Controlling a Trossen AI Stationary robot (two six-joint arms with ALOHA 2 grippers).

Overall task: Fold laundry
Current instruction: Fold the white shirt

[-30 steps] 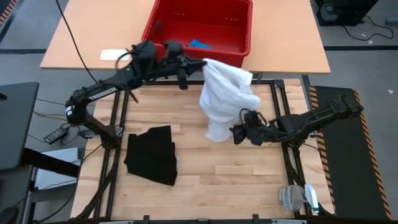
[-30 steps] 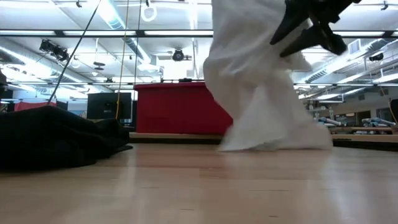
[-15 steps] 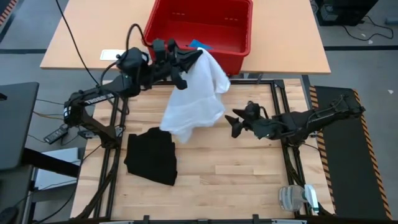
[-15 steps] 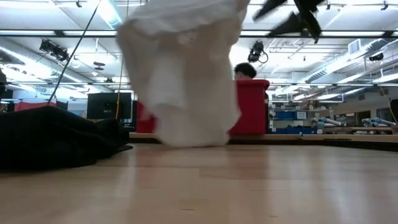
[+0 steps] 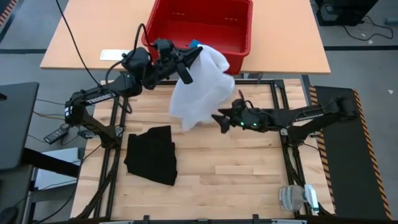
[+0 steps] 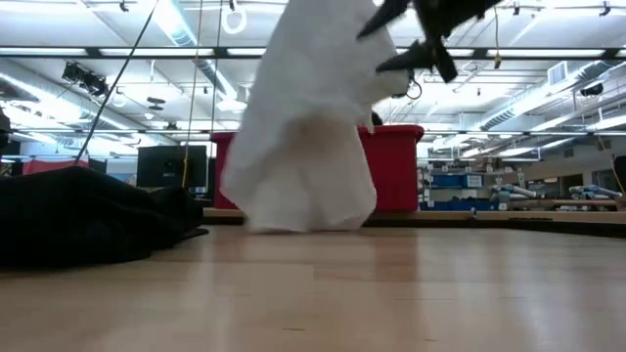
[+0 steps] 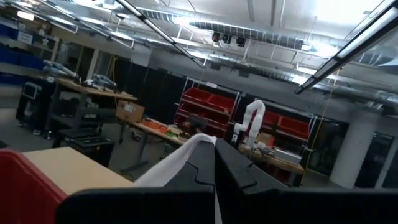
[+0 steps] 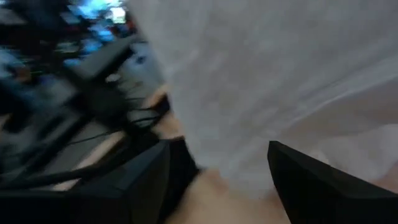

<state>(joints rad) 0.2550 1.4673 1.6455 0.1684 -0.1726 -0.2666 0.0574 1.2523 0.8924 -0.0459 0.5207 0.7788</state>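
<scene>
The white T-shirt [image 5: 199,87] hangs bunched over the table's far middle from my left gripper [image 5: 188,62], which is shut on its top. Its lower end [image 6: 303,217] reaches down to about the table top. My right gripper [image 5: 219,118] is open at the shirt's lower right side, and the cloth [image 8: 249,93] fills the view just ahead of its fingers. A black garment [image 5: 151,154] lies folded on the table's left half. A bright blue piece [image 5: 195,43] lies in the red basket [image 5: 242,31]. My left gripper pinches a bunched fold of the T-shirt's top [image 7: 189,152] between its two shut fingers, which point slightly upward from the table's left. The shirt hangs slack below the fingers. Whether my right gripper touches the shirt, I cannot tell.
The red basket stands on a tan table beyond the far edge. The metal frame rails [image 5: 283,124] run along the table's left and right sides. Bare wood [image 5: 230,174] lies in the near middle and right.
The shirt's lower part came away from my right gripper, swung toward the table's left, then swung back to hang under my left gripper. My right gripper went toward the table's left, up to the shirt's lower right side. My left gripper tipped upward.
</scene>
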